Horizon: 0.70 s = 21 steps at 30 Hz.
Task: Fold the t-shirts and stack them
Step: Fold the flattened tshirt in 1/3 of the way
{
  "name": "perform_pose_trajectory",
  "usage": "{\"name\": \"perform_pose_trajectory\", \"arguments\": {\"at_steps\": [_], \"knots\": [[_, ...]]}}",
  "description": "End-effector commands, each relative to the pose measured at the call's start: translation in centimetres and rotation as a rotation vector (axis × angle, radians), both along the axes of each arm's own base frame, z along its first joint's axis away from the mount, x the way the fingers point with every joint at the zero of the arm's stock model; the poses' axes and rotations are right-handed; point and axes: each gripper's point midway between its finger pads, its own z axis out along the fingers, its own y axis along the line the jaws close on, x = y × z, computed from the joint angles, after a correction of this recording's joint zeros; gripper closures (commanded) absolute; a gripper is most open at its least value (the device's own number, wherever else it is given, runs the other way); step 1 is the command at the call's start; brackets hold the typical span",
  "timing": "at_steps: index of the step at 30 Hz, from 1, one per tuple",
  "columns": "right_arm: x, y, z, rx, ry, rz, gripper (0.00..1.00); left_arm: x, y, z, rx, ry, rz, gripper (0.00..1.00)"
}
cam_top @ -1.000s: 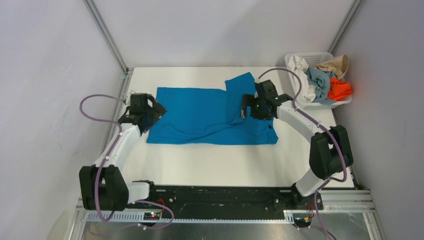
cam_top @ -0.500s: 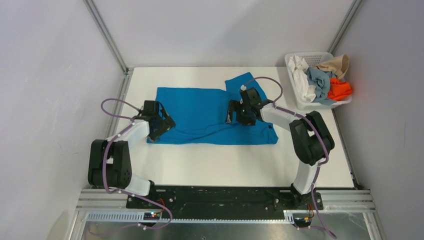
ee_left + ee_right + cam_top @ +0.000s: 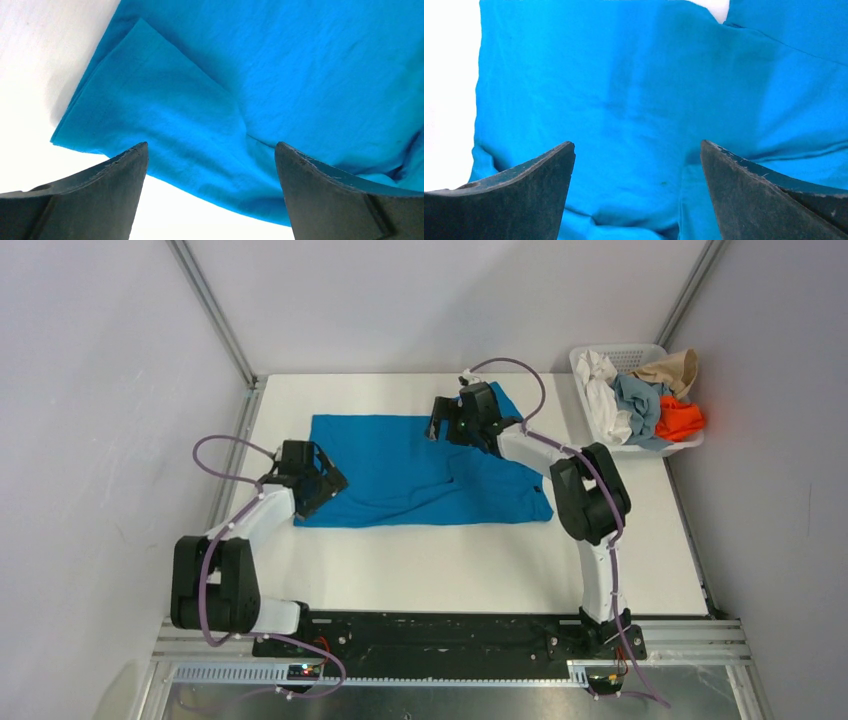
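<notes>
The large cerulean blue t-shirt point(image 3: 405, 468) lies spread on the white table point(image 3: 450, 560), wrinkled on its right half. My left gripper point(image 3: 325, 483) is open and empty over the shirt's near left corner; the left wrist view shows that folded corner point(image 3: 165, 115) between its fingers. My right gripper point(image 3: 440, 425) is open and empty over the shirt's far edge near the sleeve point(image 3: 492, 400); the right wrist view shows only blue cloth point(image 3: 624, 100) below it. White point(image 3: 600, 390), grey-blue point(image 3: 640, 400), tan point(image 3: 672, 367) and orange point(image 3: 680, 420) shirts lie in the basket.
A white lattice basket point(image 3: 612, 352) stands at the table's far right corner. Metal frame posts point(image 3: 215, 315) rise at the back corners. The arm bases sit on a black rail point(image 3: 450, 635) at the near edge.
My right gripper has moved left and toward the far edge of the shirt. My left gripper has moved down over the shirt's near left corner. The shirt has shifted little.
</notes>
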Motion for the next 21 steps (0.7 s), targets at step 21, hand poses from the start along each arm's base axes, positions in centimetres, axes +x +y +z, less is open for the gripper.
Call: {"name": "perform_pose_trajectory", "arguments": {"at_steps": [21], "knots": [[-17.5, -18.2, -8.3, -0.035, 0.428, -0.306, 0.01, 0.4, 2.4, -2.3, -0.006, -0.013, 0.188, 0.00]]}}
